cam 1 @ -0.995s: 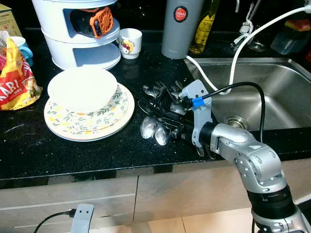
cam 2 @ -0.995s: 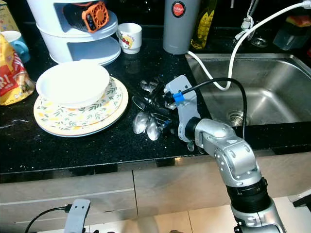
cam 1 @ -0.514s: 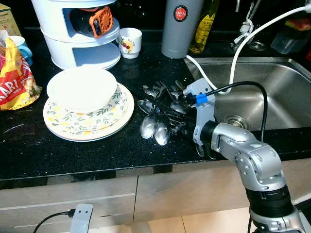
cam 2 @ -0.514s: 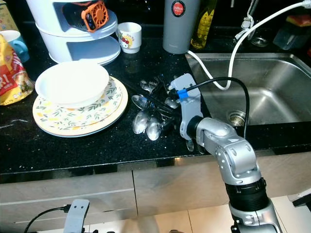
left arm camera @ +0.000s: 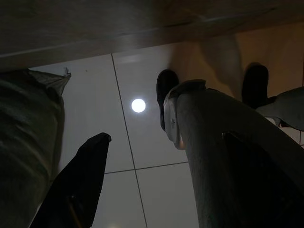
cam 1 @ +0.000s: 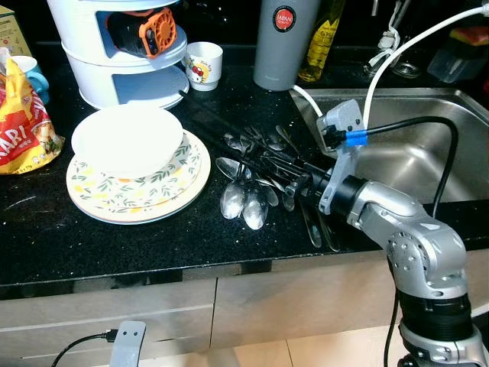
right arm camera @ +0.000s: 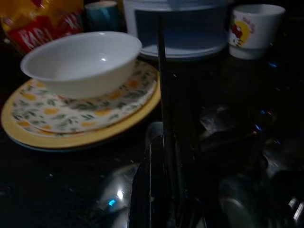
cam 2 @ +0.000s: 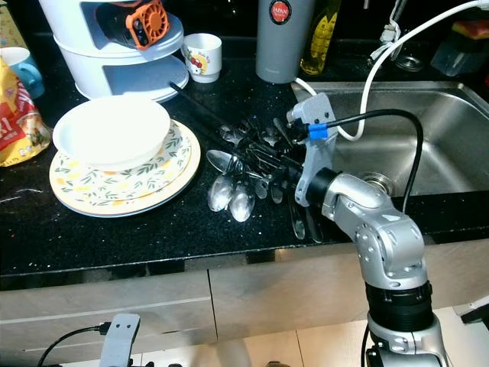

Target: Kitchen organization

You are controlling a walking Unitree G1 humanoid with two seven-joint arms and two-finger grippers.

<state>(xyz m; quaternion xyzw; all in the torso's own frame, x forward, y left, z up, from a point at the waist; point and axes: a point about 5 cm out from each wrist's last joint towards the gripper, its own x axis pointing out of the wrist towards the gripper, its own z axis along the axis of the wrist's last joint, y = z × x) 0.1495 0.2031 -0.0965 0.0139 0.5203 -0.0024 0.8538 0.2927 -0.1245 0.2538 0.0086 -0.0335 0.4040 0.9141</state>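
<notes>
A heap of metal spoons (cam 1: 250,191) and other cutlery lies on the black counter (cam 1: 153,237) between the plates and the sink. My right gripper (cam 1: 304,180) reaches in from the sink side, low over the heap, shut on long thin black chopsticks (right arm camera: 161,71). The chopsticks (cam 2: 191,97) slant up and away over the counter, their far tips near the white tiered rack (cam 1: 122,69). A white bowl (cam 1: 127,138) rests on a stack of leaf-patterned plates (cam 1: 183,180) left of the cutlery. My left arm hangs idle below the counter; one of its fingers (left arm camera: 80,180) is a dark shape above the tiled floor.
The steel sink (cam 1: 428,145) with a white hose (cam 1: 382,69) is on the right. At the back stand a grey flask (cam 1: 284,42), an oil bottle (cam 1: 321,42) and a small printed cup (cam 1: 204,65). A snack bag (cam 1: 23,122) and a blue mug (cam 1: 34,76) sit far left.
My right gripper has risen and turned its wrist. The black chopsticks came out of the heap with it and now slant up toward the rack.
</notes>
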